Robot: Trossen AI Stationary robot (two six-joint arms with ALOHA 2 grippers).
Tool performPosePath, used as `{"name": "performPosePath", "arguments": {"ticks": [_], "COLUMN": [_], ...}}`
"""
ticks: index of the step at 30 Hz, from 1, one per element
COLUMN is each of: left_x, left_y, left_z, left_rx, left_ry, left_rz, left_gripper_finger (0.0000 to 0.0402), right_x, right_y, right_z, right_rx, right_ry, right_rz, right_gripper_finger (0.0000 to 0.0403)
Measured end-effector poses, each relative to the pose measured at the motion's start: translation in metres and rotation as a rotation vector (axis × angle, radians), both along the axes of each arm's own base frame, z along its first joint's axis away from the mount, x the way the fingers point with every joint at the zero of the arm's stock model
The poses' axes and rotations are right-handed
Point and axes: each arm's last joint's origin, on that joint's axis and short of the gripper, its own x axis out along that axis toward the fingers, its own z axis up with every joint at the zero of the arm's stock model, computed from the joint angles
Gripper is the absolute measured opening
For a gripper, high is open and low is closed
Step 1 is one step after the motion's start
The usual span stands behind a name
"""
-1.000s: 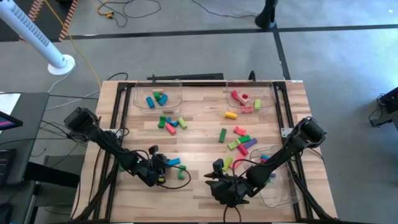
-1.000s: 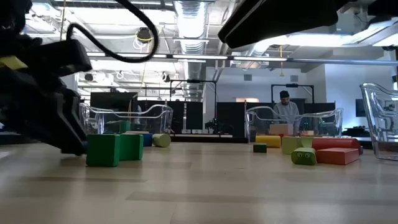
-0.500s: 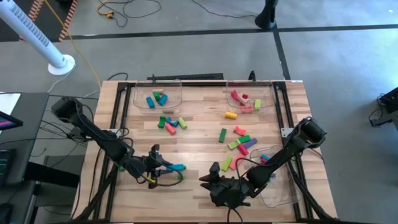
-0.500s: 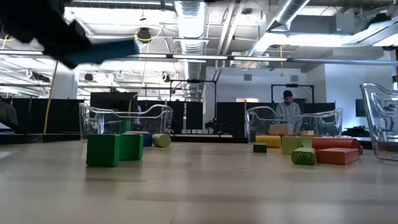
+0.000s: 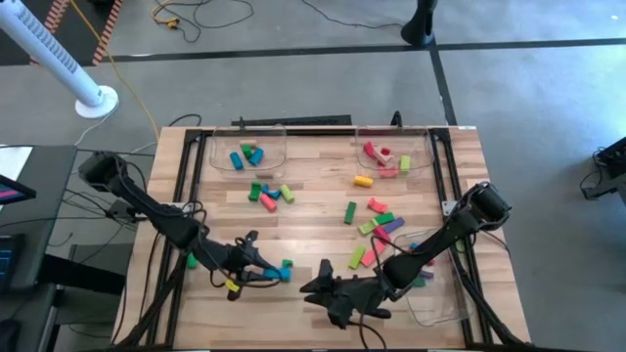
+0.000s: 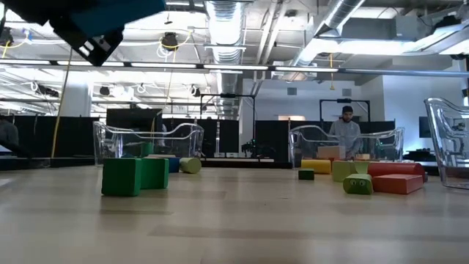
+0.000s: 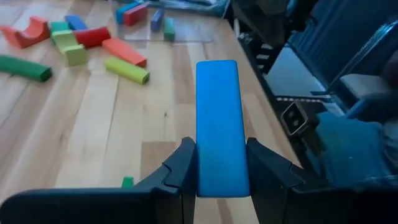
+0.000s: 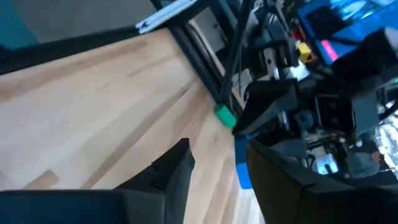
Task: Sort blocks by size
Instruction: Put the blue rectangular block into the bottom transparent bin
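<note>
My left gripper (image 5: 256, 270) hangs above the near left part of the table, shut on a long blue block (image 7: 217, 118); in the low view they show at the top left, the blue block (image 6: 128, 11) well above the board. My right gripper (image 5: 311, 290) stands open near the front edge, to the right of the left one, with nothing between its fingers (image 8: 177, 163). Several coloured blocks (image 5: 377, 223) lie loose mid-table, and two green blocks (image 6: 135, 176) rest flat on the board. My left gripper pinches the blue block's two long sides (image 7: 217, 165) between its two fingers, at the end nearest the wrist. The fingers (image 7: 184, 163) lie along the block, nearly level. Most of the block juts out beyond the fingertips toward the table's right, lifted clear of the table.
Clear plastic trays stand at the far left (image 5: 246, 147), far right (image 5: 393, 152) and near right (image 5: 437, 293), each with some blocks. Another loose cluster (image 5: 269, 193) lies below the far left tray. A black frame (image 5: 181, 196) rims the table. A person (image 6: 344, 132) stands in the room behind.
My left gripper has risen from the table with the blue block and tipped up from pointing down to nearly level; the block is now lifted clear. My right gripper has shifted toward the table's left and near edges and rolled.
</note>
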Motion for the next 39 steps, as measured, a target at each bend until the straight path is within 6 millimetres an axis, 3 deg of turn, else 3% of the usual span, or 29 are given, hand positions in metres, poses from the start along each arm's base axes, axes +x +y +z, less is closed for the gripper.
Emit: {"name": "performPosePath", "arguments": {"ticks": [9,32,39], "left_x": [0.005,0.007,0.009], "left_y": [0.004,0.003,0.006], "left_z": [0.005,0.012,0.013], "left_rx": [-0.027,-0.032,-0.033], "left_ry": [-0.046,-0.111,-0.121], "left_rz": [-0.023,-0.031,-0.024], "left_gripper_finger": [0.0104,0.0104,0.0105], "right_x": [0.007,0.026,0.030], "right_y": [-0.009,-0.040,-0.046], "right_z": [0.003,0.007,0.010], "right_rx": [0.002,0.057,0.071], "right_ry": [-0.030,-0.063,-0.084], "right_rz": [-0.015,-0.062,-0.057], "right_gripper_finger": [0.0234,0.0235,0.0217]}}
